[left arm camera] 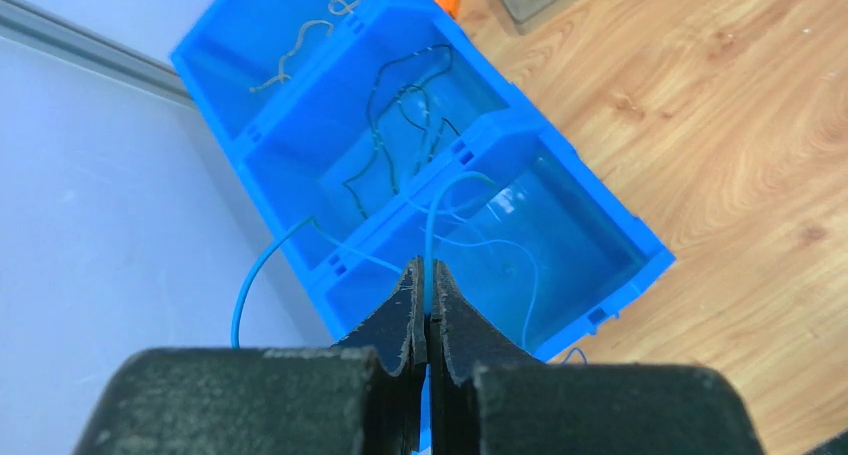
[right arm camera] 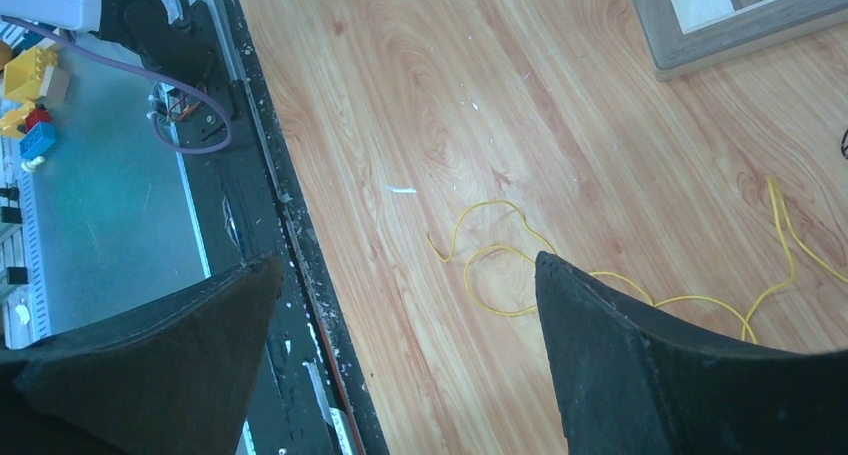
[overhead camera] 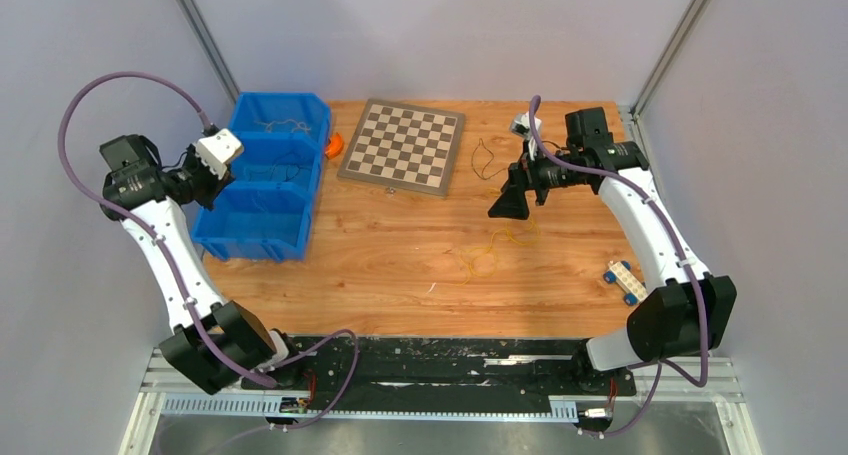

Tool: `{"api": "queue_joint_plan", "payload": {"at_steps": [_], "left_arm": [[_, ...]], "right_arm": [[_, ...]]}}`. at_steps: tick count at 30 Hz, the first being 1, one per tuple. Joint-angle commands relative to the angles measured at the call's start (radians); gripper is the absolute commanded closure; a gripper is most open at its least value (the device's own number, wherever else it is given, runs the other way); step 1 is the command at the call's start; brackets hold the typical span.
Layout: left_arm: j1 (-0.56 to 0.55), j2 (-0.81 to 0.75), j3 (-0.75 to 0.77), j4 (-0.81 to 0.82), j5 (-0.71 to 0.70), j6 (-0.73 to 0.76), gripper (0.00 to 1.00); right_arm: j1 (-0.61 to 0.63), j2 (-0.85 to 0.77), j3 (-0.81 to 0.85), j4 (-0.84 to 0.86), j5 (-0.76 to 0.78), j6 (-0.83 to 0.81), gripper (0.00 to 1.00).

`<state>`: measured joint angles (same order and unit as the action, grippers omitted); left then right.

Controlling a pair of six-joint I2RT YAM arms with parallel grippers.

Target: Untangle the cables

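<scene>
My left gripper [overhead camera: 212, 193] hangs over the blue three-compartment bin [overhead camera: 300, 237]. In the left wrist view it [left arm camera: 427, 275] is shut on a thin blue cable [left arm camera: 429, 225], which loops down into the near compartment; part of it trails over the bin's left wall. The middle compartment holds a dark cable [left arm camera: 385, 125], the far one a pale cable [left arm camera: 300, 45]. My right gripper [overhead camera: 510, 205] is open and empty above the table; it [right arm camera: 408, 260] also shows in the right wrist view. A yellow cable [right arm camera: 497, 203] lies looped on the wood below it [overhead camera: 487, 258]. A dark cable [overhead camera: 483, 160] lies beside the chessboard.
A chessboard [overhead camera: 402, 145] lies at the back centre, with an orange object [overhead camera: 333, 145] between it and the bin. Toy bricks [overhead camera: 625, 280] lie at the right edge. A small white part of my right gripper shows at the back right. The table's near edge has a black rail [right arm camera: 300, 275].
</scene>
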<state>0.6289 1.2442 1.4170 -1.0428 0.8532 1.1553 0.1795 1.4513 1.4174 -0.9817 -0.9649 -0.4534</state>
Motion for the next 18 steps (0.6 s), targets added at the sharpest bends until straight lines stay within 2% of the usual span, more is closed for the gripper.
{"api": "queue_joint_plan", "payload": {"at_steps": [1,3,9,14,18], "left_arm": [[0.011,0.072,0.055,-0.128,0.017,0.049,1.00],[0.012,0.094,0.041,-0.134,-0.019,0.072,1.00],[0.004,0.180,-0.044,-0.003,-0.148,0.051,1.00],[0.014,0.273,-0.045,-0.132,-0.179,0.179,1.00],[0.015,0.269,-0.123,-0.091,-0.223,0.203,1.00]], "right_arm": [[-0.006,-0.045,-0.012,0.026,-0.001,-0.013,0.04],[-0.007,-0.049,-0.021,0.027,-0.001,-0.014,0.04],[-0.007,-0.043,-0.028,0.026,-0.001,-0.016,0.04],[-0.013,-0.048,-0.035,0.026,0.017,-0.020,0.04],[-0.018,-0.054,-0.049,0.026,0.014,-0.028,0.04]]}}
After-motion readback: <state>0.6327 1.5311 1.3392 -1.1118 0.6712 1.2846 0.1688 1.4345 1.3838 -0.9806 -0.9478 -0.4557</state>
